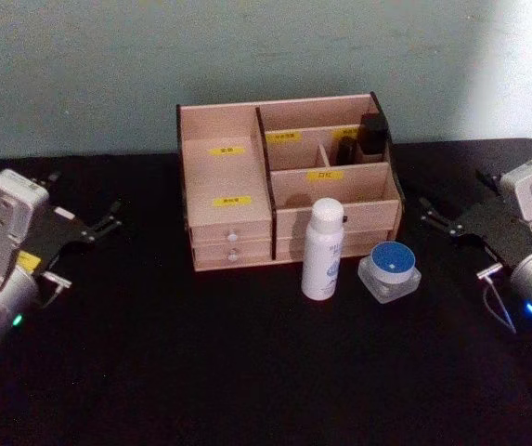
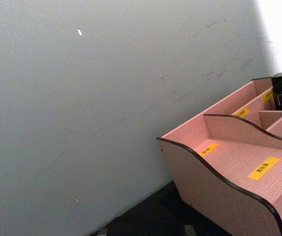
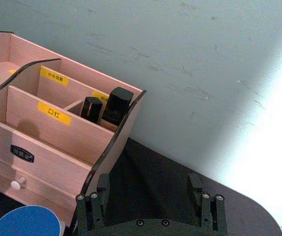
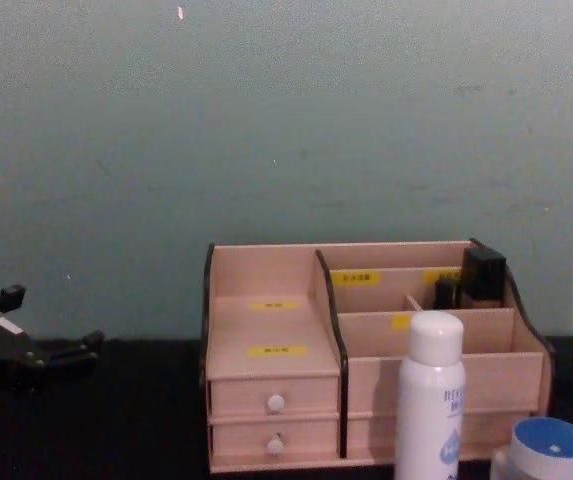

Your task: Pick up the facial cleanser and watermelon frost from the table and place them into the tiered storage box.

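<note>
Presently, find the facial cleanser [image 1: 323, 249] upright on the desk [image 1: 247, 372], just in front of the tiered storage box [image 1: 228, 177], on the near side of its right half. Find the watermelon frost [image 1: 390, 269] just right of the bottle, lid up, with a small gap between the two. Note the left gripper [image 1: 112, 216] well off at the left of the desk, fingers apart and holding nothing; likewise the right gripper [image 1: 430, 214] at the right, fingers spread and empty, nearer the jar. Judge the bottle light, rigid, smooth-sided and easy to tip: take it around mid-body, squarely across the cylinder, firmly but without crushing. Judge the jar heavier for its height, hard, slick and probably breakable: grip across the body beneath the lid rim, never on the lid alone. Mind the dark bottles [image 1: 372, 135] already standing in the far right compartment when choosing a slot.
</note>
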### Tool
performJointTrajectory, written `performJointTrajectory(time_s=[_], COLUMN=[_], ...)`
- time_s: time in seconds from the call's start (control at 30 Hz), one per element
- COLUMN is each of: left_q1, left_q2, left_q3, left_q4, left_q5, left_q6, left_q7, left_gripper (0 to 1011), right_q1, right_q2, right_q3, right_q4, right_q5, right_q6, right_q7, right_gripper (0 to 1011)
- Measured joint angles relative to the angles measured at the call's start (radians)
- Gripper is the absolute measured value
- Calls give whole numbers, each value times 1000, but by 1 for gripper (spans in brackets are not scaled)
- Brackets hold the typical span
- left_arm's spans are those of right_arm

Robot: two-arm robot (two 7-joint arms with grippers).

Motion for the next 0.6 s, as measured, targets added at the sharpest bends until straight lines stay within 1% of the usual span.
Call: performJointTrajectory(time_s=[0.6], left_q1=[0], left_q2=[0], left_q3=[0], left_q4=[0], left_q5=[0], left_q6=[0], left_q7=[0], left_gripper=[1001], right_q1=[0], right_q2=[0], right_q3=[0], right_q4=[0], right_q5=[0], right_q6=[0], right_q7=[0], right_gripper=[1002])
